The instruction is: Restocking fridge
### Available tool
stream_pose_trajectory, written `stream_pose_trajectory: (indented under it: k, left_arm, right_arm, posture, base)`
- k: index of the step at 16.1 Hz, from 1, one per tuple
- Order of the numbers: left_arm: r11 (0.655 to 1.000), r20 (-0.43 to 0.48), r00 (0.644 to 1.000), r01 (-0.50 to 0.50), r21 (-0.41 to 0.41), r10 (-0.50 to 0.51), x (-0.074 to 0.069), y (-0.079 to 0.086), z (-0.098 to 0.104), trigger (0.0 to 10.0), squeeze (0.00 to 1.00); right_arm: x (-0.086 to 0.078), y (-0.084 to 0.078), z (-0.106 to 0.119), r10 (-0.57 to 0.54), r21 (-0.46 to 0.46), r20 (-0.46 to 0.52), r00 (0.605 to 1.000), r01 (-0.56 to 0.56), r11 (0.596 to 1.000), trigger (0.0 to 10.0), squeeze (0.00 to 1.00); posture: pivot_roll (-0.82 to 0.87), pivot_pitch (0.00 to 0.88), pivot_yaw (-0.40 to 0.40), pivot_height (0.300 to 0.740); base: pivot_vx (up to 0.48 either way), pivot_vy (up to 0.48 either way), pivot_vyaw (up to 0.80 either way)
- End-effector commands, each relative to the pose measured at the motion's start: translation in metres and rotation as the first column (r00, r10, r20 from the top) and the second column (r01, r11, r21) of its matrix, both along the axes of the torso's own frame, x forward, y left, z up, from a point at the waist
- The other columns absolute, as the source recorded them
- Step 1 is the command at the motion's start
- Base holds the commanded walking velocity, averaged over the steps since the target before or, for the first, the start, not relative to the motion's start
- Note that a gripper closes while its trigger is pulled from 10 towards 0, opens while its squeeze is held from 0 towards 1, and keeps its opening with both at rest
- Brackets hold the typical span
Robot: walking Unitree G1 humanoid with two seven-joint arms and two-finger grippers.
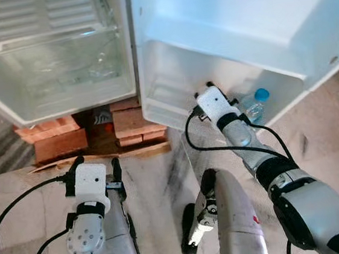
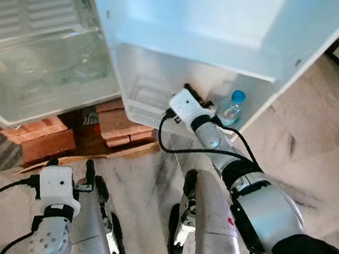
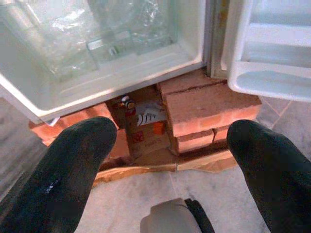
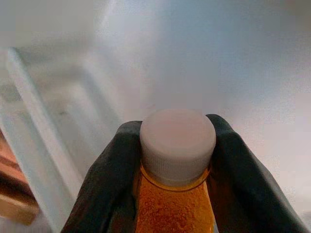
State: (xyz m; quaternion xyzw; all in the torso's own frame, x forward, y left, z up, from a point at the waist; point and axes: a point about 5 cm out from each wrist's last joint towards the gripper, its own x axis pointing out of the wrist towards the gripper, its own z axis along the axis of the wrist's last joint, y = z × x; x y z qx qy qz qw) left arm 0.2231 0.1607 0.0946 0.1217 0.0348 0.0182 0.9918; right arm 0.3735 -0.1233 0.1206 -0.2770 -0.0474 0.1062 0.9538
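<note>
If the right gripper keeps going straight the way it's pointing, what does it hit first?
Probably the white inner wall of the fridge door shelf; the right gripper, holding the orange bottle, points into it. Depth unclear.

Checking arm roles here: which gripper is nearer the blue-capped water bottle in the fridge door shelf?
Right. The right gripper reaches into the door shelf beside the water bottle; the left gripper hangs low over the floor.

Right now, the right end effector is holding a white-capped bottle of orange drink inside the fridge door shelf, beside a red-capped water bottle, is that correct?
Nearly: the water bottle beside it has a blue cap, as the left eye view shows. The right end effector does hold the white-capped orange bottle in the door shelf.
</note>
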Motion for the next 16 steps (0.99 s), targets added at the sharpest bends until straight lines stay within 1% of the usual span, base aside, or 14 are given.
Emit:
stream_pose_trajectory:
  k: [1, 3, 4, 5, 6, 7, 8, 9, 10, 11, 12, 13, 14, 16]
  left_arm:
    - [1.0, -0.035, 0.999, 0.011, 0.005, -0.011, -0.003, -0.001, -0.006, 10.0, 0.0]
    - [1.0, -0.033, 0.999, 0.013, 0.007, -0.013, 0.001, -0.001, -0.006, 10.0, 0.0]
    - [1.0, -0.033, 0.999, 0.013, 0.007, -0.013, 0.001, -0.001, -0.006, 10.0, 0.0]
    - [1.0, -0.035, 0.999, 0.015, 0.01, -0.015, 0.003, -0.001, -0.007, 10.0, 0.0]
    - [1.0, -0.035, 0.999, 0.015, 0.01, -0.015, 0.003, -0.001, -0.007, 10.0, 0.0]
    - [1.0, -0.035, 0.999, 0.019, 0.013, -0.018, 0.005, -0.001, -0.008, 10.0, 0.0]
    - [1.0, -0.036, 0.999, 0.023, 0.015, -0.022, 0.008, -0.001, -0.008, 10.0, 0.0]
    - [1.0, -0.039, 0.999, 0.025, 0.015, -0.025, 0.01, 0.0, -0.009, 10.0, 0.0]
    - [1.0, -0.041, 0.999, 0.027, 0.016, -0.026, 0.011, 0.0, -0.01, 10.0, 0.0]
    - [0.999, -0.042, 0.999, 0.03, 0.018, -0.03, 0.013, 0.0, -0.01, 10.0, 0.0]
    - [0.999, -0.043, 0.999, 0.032, 0.02, -0.031, 0.013, -0.001, -0.011, 10.0, 0.0]
    - [0.999, -0.044, 0.999, 0.032, 0.021, -0.031, 0.014, -0.001, -0.012, 10.0, 0.0]
    - [0.999, -0.046, 0.998, 0.032, 0.022, -0.031, 0.015, -0.001, -0.013, 10.0, 0.0]
    - [1.0, -0.048, 0.999, 0.022, 0.015, -0.022, 0.018, 0.001, -0.015, 10.0, 0.0]
  right_arm:
    - [-0.012, -0.037, -0.035, -0.168, -0.025, -0.168, 0.971, 0.167, 0.986, 10.0, 0.0]
    - [-0.015, -0.059, -0.04, -0.279, -0.023, -0.21, 0.937, 0.281, 0.959, 10.0, 0.0]
    - [-0.015, -0.061, -0.04, -0.285, -0.015, -0.215, 0.934, 0.289, 0.957, 10.0, 0.0]
    - [-0.016, -0.068, -0.041, -0.317, -0.005, -0.23, 0.92, 0.325, 0.946, 10.0, 0.0]
    - [-0.016, -0.068, -0.041, -0.317, -0.005, -0.23, 0.92, 0.325, 0.946, 10.0, 0.0]
    - [-0.015, -0.074, -0.04, -0.344, 0.009, -0.239, 0.908, 0.356, 0.934, 10.0, 0.52]
    - [-0.014, -0.078, -0.037, -0.363, 0.019, -0.239, 0.901, 0.378, 0.926, 10.0, 0.64]
    - [-0.012, -0.079, -0.034, -0.367, 0.029, -0.236, 0.9, 0.384, 0.923, 10.0, 1.0]
    - [-0.009, -0.076, -0.029, -0.348, 0.06, -0.217, 0.912, 0.368, 0.928, 10.0, 1.0]
    - [-0.004, -0.068, -0.019, -0.305, 0.081, -0.175, 0.936, 0.322, 0.943, 10.0, 1.0]
    - [-0.001, -0.063, -0.012, -0.278, 0.071, -0.14, 0.95, 0.29, 0.954, 10.0, 1.0]
    - [0.001, -0.061, -0.009, -0.265, 0.061, -0.121, 0.957, 0.274, 0.96, 10.0, 1.0]
    - [0.004, -0.057, 0.0, -0.237, 0.068, -0.08, 0.968, 0.243, 0.968, 10.0, 1.0]
    - [0.009, -0.049, 0.017, -0.176, 0.154, -0.007, 0.984, 0.175, 0.973, 10.0, 1.0]
  posture:
    - [0.28, 0.329, -0.11, 0.543]
    - [0.28, 0.313, -0.11, 0.543]
    - [0.28, 0.313, -0.11, 0.543]
    - [0.28, 0.3, -0.109, 0.543]
    - [0.28, 0.3, -0.109, 0.543]
    - [0.28, 0.29, -0.104, 0.543]
    - [0.28, 0.283, -0.102, 0.543]
    - [0.28, 0.279, -0.099, 0.543]
    - [0.28, 0.269, -0.1, 0.543]
    - [0.28, 0.263, -0.101, 0.543]
    - [0.28, 0.257, -0.101, 0.543]
    - [0.28, 0.249, -0.102, 0.543]
    - [0.27, 0.245, -0.101, 0.543]
    - [0.26, 0.232, -0.101, 0.543]
  base:
    - [0.0, 0.0, 0.0]
    - [0.0, 0.0, 0.0]
    - [0.0, 0.0, 0.0]
    - [0.0, 0.0, 0.0]
    - [0.0, 0.0, 0.0]
    - [0.0, 0.0, 0.0]
    - [0.0, 0.0, 0.0]
    - [0.0, 0.0, 0.0]
    - [0.0, 0.0, 0.0]
    - [0.0, 0.0, 0.0]
    - [0.0, 0.0, 0.0]
    - [0.0, 0.0, 0.0]
    - [0.0, 0.0, 0.0]
    - [0.0, 0.0, 0.0]
